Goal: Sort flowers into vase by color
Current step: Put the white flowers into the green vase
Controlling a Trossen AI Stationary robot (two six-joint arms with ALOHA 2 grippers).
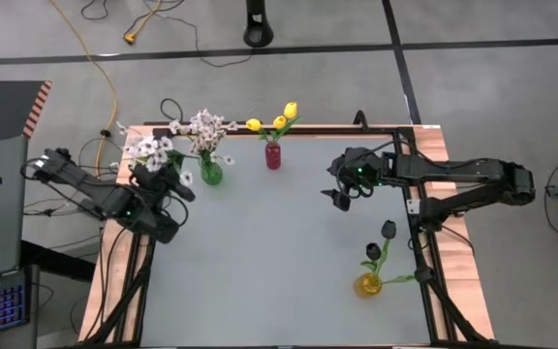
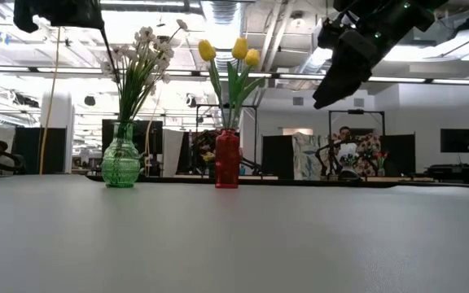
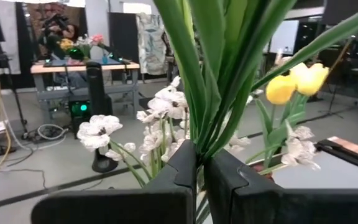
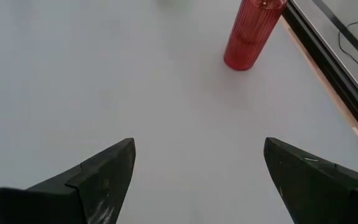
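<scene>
The left gripper is clamped on the stems of a white spray, which rises upright out of the fingers with its blossoms above them. Just beside the gripper, toward the table's middle, stands the green vase, already holding one white spray; the stems' long axis is near vertical, so the coming move likely turns on bringing their lower ends over that vase's mouth. The left arm is plainly the nearer. Farther along stands the red vase with three yellow tulips. The right gripper, fingers spread and empty, hovers over bare table, the red vase ahead of it. Nearest the table's front, the yellow vase holds two dark tulips.
</scene>
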